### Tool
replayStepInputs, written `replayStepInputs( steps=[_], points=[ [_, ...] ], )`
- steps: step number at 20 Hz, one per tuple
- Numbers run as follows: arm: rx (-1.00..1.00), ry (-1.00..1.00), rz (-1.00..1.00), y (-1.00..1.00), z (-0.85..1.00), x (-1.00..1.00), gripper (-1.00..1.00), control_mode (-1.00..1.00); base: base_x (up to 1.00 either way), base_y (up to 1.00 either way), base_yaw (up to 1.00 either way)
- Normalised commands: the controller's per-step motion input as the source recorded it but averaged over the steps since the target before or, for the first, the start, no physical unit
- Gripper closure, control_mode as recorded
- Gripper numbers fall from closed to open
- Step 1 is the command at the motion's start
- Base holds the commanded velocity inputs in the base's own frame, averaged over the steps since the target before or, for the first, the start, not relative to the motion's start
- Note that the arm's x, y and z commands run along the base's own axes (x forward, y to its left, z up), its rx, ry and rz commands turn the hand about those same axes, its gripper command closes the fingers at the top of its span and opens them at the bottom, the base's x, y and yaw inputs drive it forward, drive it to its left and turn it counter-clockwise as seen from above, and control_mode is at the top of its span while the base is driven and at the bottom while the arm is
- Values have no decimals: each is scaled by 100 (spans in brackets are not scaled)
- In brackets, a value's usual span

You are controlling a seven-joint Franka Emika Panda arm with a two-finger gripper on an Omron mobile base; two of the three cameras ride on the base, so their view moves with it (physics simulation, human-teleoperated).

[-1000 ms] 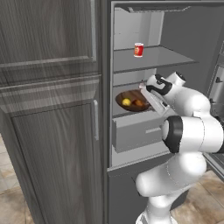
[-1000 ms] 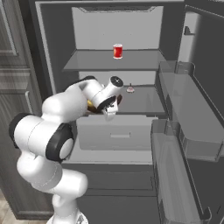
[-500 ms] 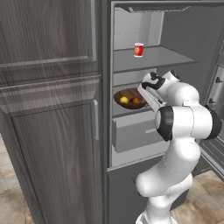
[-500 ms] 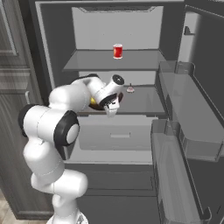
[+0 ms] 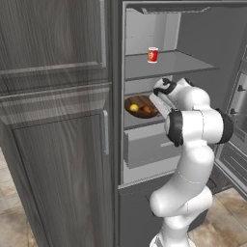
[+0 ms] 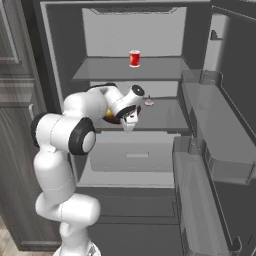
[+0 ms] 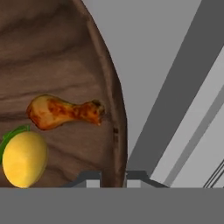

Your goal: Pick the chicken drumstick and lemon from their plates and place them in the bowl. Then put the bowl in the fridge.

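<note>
Both the chicken drumstick (image 7: pixel 65 112) and lemon (image 7: pixel 24 159) now ride in the bowl (image 7: pixel 61 57), carried farther onto the fridge (image 5: pixel 193 43) shelf (image 6: pixel 165 112), gripper (image 7: pixel 113 177) pinched tight on its rim, placement nearly done.

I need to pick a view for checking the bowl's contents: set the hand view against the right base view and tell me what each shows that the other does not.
Hand view only: the chicken drumstick and the lemon lying side by side in the bowl, whose rim the gripper is shut on. Right base view only: a red can on the upper shelf, the drawer and the open door's bins. Both: the fridge interior and its grey shelf.
</note>
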Motion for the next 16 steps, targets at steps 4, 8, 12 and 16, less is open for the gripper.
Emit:
replayStepInputs(
  steps=[4, 8, 12, 16],
  points=[
    [6, 0, 2, 0, -26, 19, 100, -100, 0, 0, 0],
    [6, 0, 1, 0, -29, 19, 100, -100, 0, 0, 0],
    [2, 0, 0, 0, -15, 29, 100, -100, 0, 0, 0],
    [0, 0, 0, 0, -4, 33, 100, -100, 0, 0, 0]
  ],
)
